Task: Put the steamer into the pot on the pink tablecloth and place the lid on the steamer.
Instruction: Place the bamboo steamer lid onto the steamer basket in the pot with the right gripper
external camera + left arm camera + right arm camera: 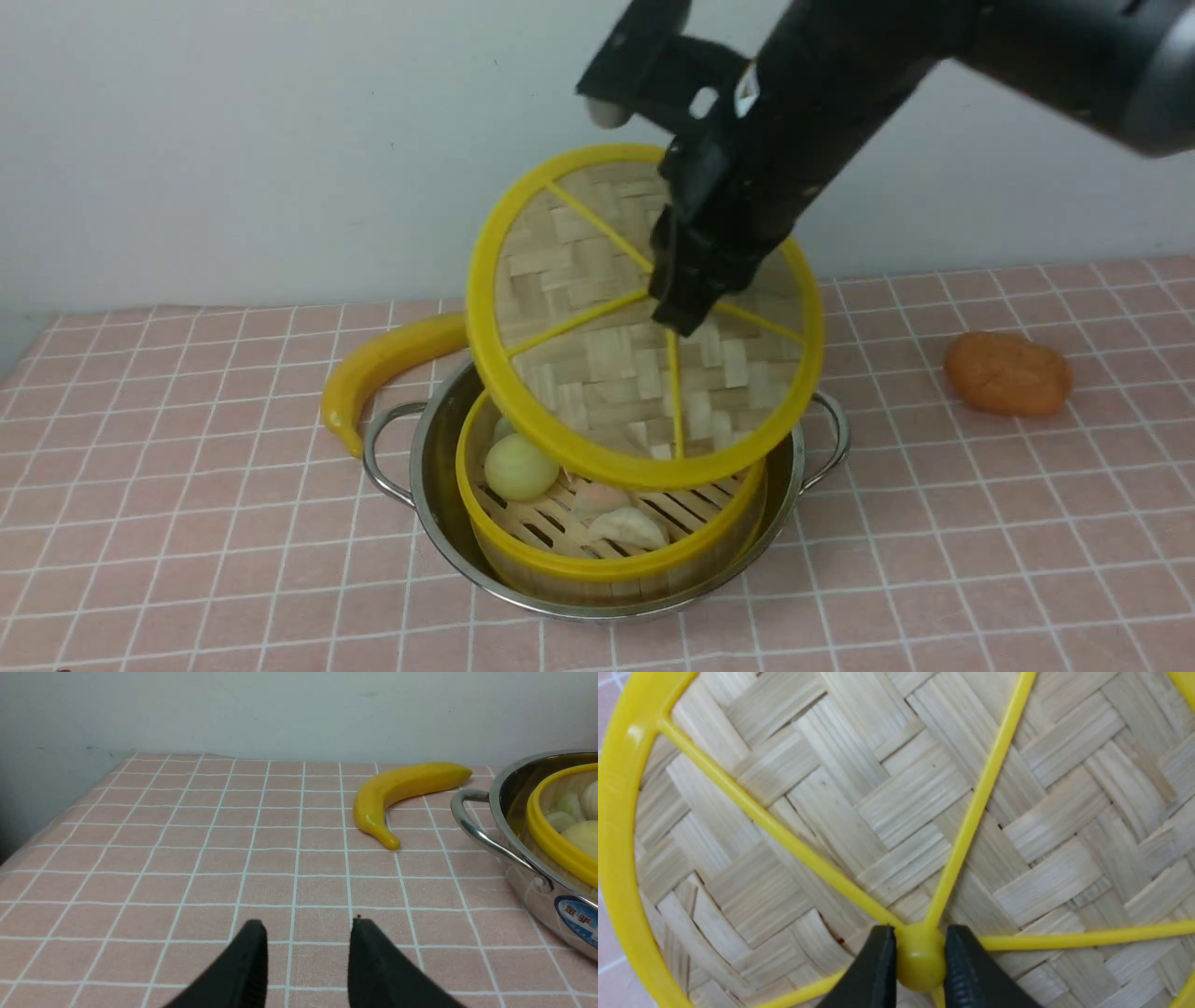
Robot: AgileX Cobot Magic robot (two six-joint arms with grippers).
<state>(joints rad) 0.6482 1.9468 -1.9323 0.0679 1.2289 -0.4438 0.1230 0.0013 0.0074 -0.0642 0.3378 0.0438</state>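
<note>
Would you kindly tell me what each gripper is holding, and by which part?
The right gripper holds the lid by its central hub; the left gripper holds nothing.

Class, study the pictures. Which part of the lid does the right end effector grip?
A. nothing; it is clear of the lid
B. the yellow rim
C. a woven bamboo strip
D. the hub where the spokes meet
D: in the right wrist view the right end effector pinches the yellow hub of the lid.
</note>
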